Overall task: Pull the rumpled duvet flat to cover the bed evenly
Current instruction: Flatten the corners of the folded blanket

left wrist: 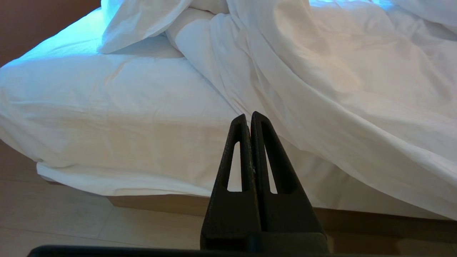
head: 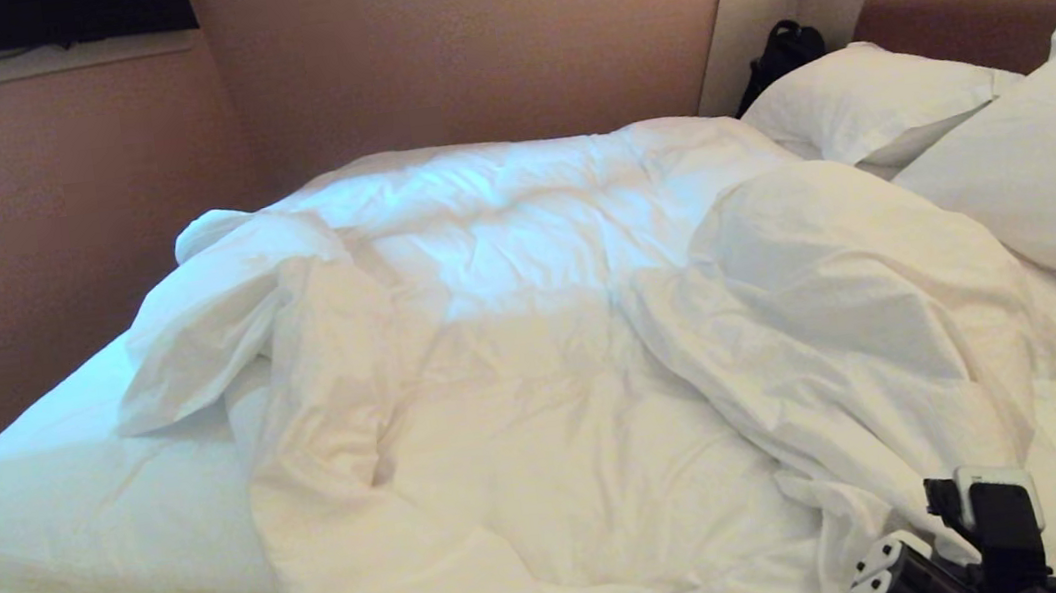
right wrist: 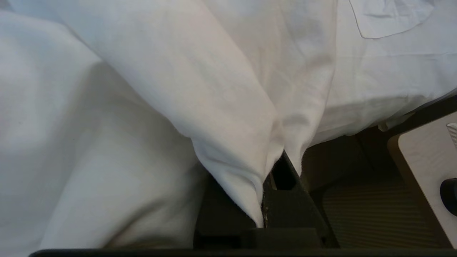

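right gripper at five o'clock, jaws clamped on the duvet edge for pulling; left gripper idle, jaws together.

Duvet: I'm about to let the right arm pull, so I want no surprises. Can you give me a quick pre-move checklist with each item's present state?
1. Right gripper jaws shut on the duvet edge: ok, fabric is pinched between them.
2. Hold deep enough not to slip: cannot tell, cloth hides the jaws.
3. Left gripper clear of the bedding: ok, shut, empty, hanging off the bed's side.
4. Duvet flat and even: not ok, bunched in folds, foot-end sheet bare.
5. Pillows free of the duvet: cannot tell, the big fold lies close against them.
6. Black bag by the headboard out of the way: ok.
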